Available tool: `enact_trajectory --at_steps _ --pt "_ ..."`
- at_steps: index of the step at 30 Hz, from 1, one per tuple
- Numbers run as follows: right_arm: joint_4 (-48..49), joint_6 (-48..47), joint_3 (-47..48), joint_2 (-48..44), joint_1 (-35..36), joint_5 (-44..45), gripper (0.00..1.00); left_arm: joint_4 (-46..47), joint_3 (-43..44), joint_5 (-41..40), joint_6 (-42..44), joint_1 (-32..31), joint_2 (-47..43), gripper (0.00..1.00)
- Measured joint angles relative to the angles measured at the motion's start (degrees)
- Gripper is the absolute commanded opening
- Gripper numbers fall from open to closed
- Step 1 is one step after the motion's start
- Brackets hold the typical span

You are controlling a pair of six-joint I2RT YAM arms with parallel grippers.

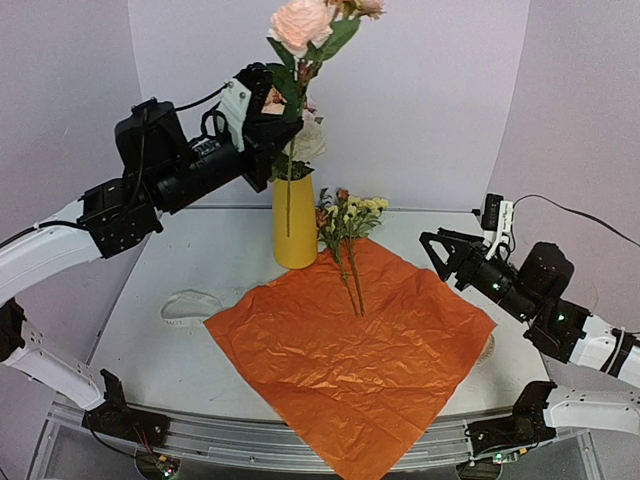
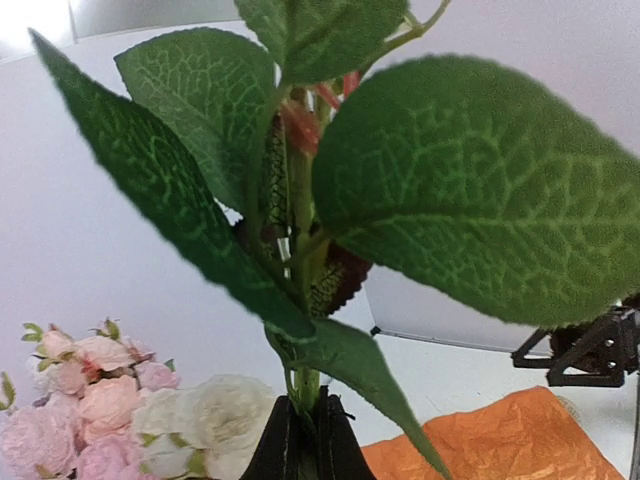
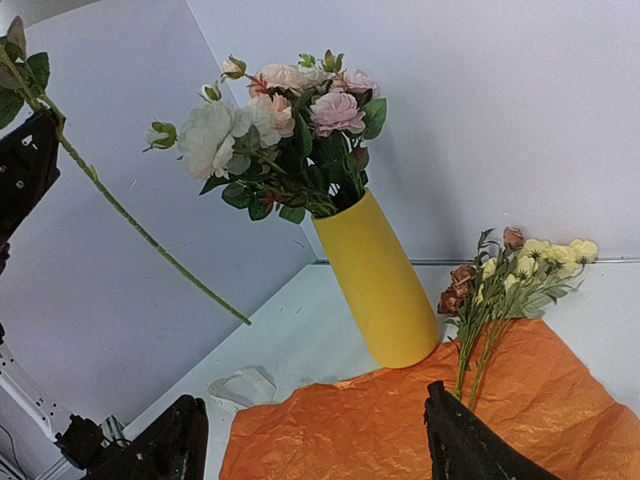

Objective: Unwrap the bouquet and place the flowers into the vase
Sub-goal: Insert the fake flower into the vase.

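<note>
Orange paper [image 1: 350,350] bearing the flowers [image 1: 348,250], stems pointing nearward, left of the empty, wide-open right pincer [image 1: 437,260]; left pincer [image 1: 278,110] clamped on rose stem [image 1: 290,190].

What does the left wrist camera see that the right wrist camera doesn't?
Only the left wrist view: big veined leaves filling the picture, and the right gripper seen from outside, far off at the edge.
Only the right wrist view: the yellow vase, the small flowers lying on the orange paper, and a pale ribbon.
Both: that paper, the pink and white roses, and the long stem pinched in the left gripper.
</note>
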Motion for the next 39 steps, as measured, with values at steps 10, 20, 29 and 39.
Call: enact_trajectory --at_steps 10,20,29,39 --pt "1.55 0.63 0.02 2.10 0.00 -1.36 0.75 16.76 -15.43 4.42 -0.74 9.46 -7.50 0.00" --pt "2.19 0.68 0.11 2.12 0.00 -2.12 0.75 34.47 -21.07 7.19 0.50 13.20 -6.54 0.00" --pt "2.32 0.63 0.11 2.12 0.00 -2.51 0.75 47.25 -21.18 10.25 0.09 15.69 -1.22 0.00" --pt "2.34 0.50 0.13 2.12 0.00 -2.54 0.76 51.23 -21.18 11.43 0.28 16.94 4.24 0.00"
